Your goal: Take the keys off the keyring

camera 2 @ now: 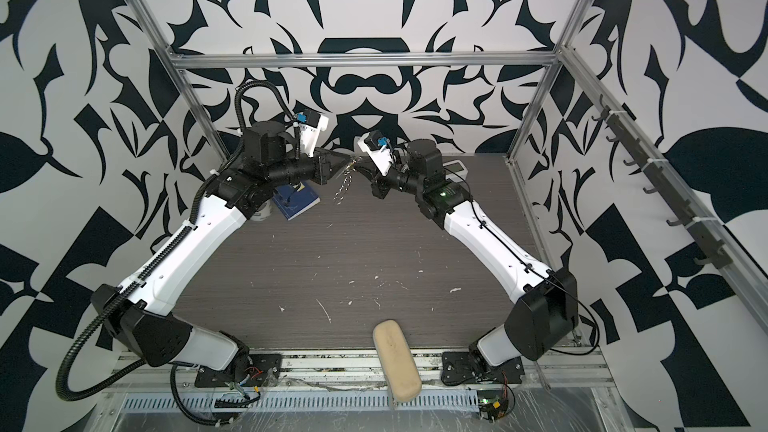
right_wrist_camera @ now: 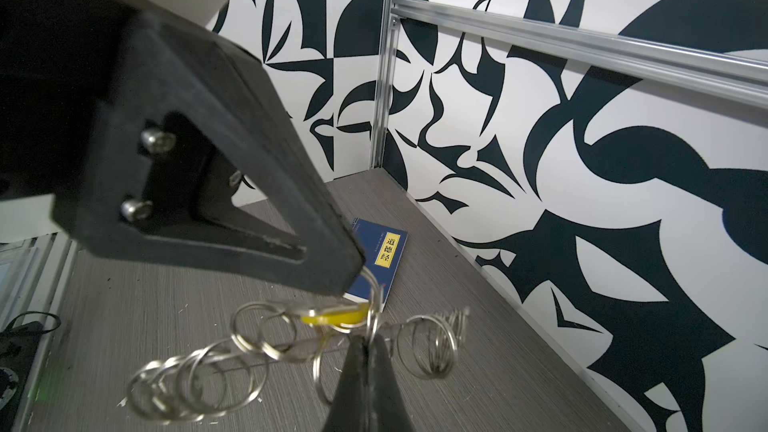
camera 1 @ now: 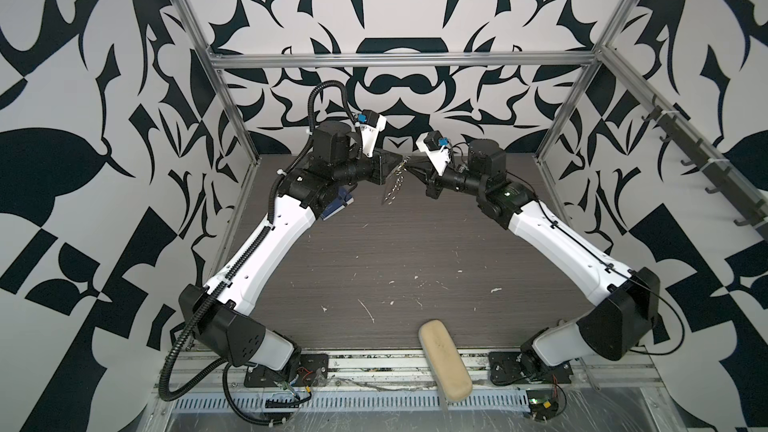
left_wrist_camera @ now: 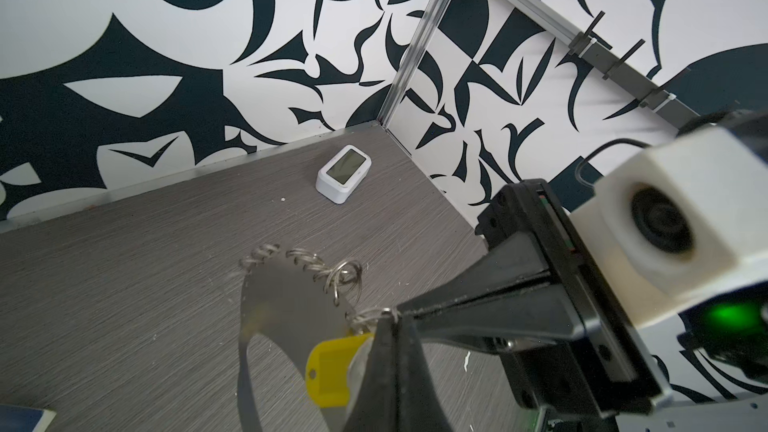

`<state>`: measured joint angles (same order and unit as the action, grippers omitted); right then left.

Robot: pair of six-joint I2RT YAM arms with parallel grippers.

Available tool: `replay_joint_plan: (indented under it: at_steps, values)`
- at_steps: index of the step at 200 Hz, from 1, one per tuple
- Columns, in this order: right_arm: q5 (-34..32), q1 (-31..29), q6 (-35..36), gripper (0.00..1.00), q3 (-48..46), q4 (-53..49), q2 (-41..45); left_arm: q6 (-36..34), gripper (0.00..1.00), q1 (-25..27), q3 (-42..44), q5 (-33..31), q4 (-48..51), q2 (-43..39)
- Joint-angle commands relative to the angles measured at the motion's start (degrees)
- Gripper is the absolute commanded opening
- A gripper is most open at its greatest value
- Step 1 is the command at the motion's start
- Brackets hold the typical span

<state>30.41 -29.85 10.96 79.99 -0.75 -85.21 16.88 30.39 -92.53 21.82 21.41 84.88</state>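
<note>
Hanging over the far part of the grey wood-grain table (camera 1: 395,251), the keyring (camera 1: 394,184) of thin silver wire rings was clamped by the closed black left gripper (camera 1: 400,158) and right gripper (camera 1: 411,169), its yellow-headed key (left_wrist_camera: 332,367) beside them, while the thin blue book (right_wrist_camera: 366,238) labelled "道德经" lay near the far left corner, the table's middle open.

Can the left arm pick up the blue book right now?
Probably not yet. The left gripper has its jaws shut on the keyring, which the right gripper also pinches in mid-air. The blue book lies flat on the table close beneath that arm, so the way looks free once it lets go.
</note>
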Motion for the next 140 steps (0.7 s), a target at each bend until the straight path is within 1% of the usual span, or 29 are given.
replay_joint_plan:
  at_steps: [1, 40, 77, 105, 140]
  values:
    - [1.13, -0.18, 1.59, 0.0, 0.8, 3.14, 2.46, -0.18, 0.0, -0.28, -3.33, 1.68, 2.12, -0.04]
    - [3.68, -0.05, 2.22, 0.0, -3.26, 9.28, 4.85, 2.3, 0.0, -3.52, -3.98, 1.72, 3.05, 0.73]
    - [6.79, 0.33, 0.62, 0.0, -6.5, 17.22, 5.94, 3.98, 0.0, -4.7, -3.22, 4.21, 1.22, 1.01]
    - [7.2, 0.44, -0.59, 0.0, -8.85, 23.57, 6.54, 4.51, 0.0, -5.07, -3.04, 4.82, 1.09, 1.31]
    - [6.61, 0.55, -0.78, 0.0, -11.23, 29.07, 7.33, 5.04, 0.0, -5.41, -2.65, 5.66, 0.67, 1.17]
